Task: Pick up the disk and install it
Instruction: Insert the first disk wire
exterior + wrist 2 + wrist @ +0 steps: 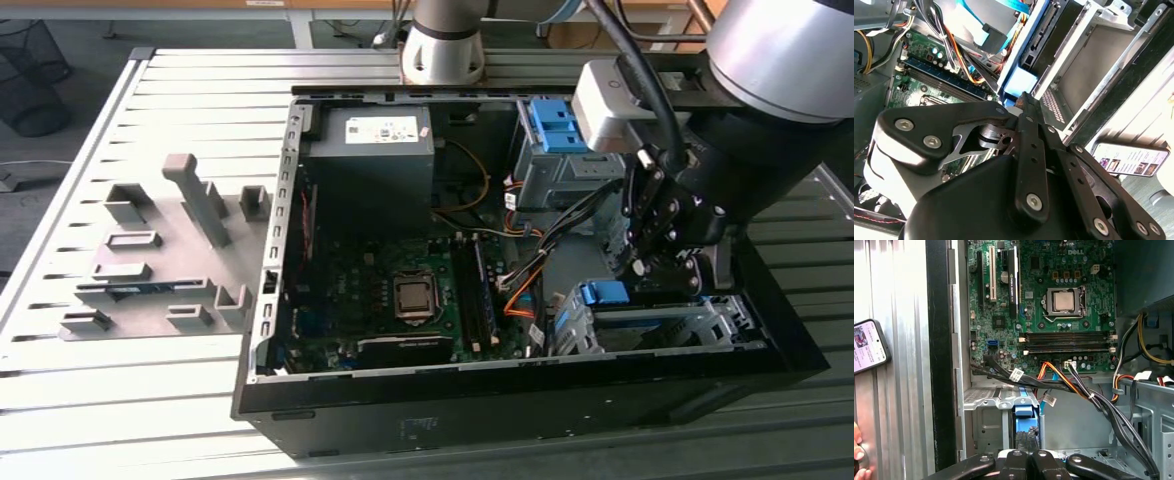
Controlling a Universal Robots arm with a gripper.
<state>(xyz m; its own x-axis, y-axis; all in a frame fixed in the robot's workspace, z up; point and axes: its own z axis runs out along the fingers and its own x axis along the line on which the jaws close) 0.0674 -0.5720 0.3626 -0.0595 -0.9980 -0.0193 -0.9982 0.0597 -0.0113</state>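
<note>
One disk (654, 322) sits in the metal drive cage (727, 330) at the case's corner, exterior view's right, blue carrier tab (607, 293) up; your gripper (667, 268) hangs just over it, fingers (1026, 112) drawn narrow by the tab; no print I will read; first wrist view adds a phone (869, 346) on the table (904, 390).

The black pincer (674, 262) hangs by the disk (650, 322), whose carrier frame is bright blue, in a silver-grey metal cage (707, 325). The motherboard (387, 290) is dark green, crossed by orange, yellow and black cables (1074, 385). The computer case (534, 400) is black, on a pale grey ribbed bench (134, 400).
</note>
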